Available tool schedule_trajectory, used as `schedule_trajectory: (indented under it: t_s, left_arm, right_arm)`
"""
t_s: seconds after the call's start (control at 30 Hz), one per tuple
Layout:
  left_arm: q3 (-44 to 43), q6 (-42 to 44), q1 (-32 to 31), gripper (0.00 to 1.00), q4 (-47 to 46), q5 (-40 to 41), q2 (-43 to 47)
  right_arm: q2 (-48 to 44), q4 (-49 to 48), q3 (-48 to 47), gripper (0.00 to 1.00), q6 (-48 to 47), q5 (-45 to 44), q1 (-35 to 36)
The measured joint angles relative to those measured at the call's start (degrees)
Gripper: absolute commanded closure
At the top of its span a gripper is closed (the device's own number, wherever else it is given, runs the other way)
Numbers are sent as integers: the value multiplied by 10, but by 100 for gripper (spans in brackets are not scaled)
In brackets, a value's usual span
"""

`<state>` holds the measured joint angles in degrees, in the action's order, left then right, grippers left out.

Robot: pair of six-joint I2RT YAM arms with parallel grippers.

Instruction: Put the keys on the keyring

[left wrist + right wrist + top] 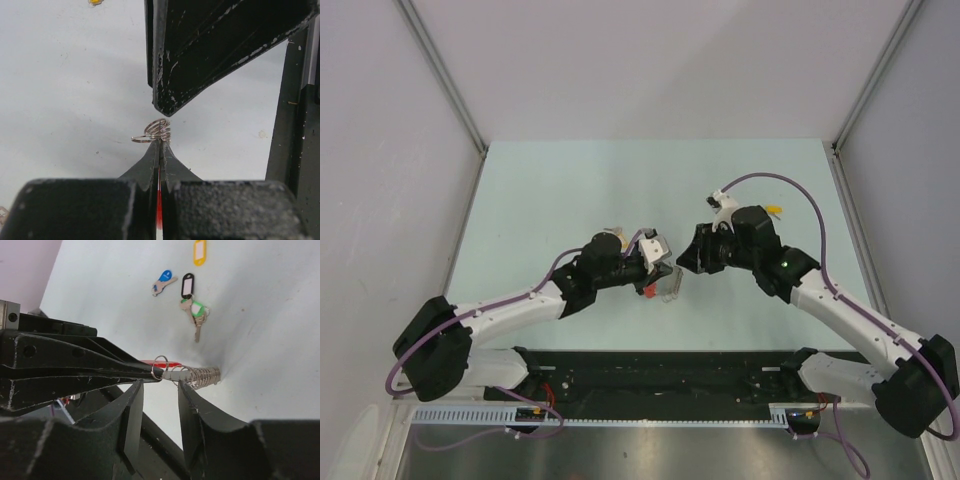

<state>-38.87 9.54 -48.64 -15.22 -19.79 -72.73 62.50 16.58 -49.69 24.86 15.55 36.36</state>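
2 grippers meet: left gripper (160, 144) clamped fully shut on the keyring (197, 375), coiled end protruding. Right gripper (159, 386) part-open, jaws just short of that end, holding nothing. The keys (192, 310) lie on the bench (265, 330), some bunched together.

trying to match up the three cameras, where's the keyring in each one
Top external: the keyring sits at centre, at the tip of the left gripper.
Left wrist: the keyring pokes out just past the shut fingertips, mid-frame.
Right wrist: the keyring lies right of centre, just beyond the open right gripper.
Shared landmark: the left gripper, clamped on the keyring in every view.
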Motion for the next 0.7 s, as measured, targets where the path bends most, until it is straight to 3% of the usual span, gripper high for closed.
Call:
schedule_trajectory:
  t_s: [0.7]
  left_arm:
    - [0, 1, -11, 100, 0, 3, 0]
  right_arm:
    - [58, -49, -1, 69, 11, 103, -19]
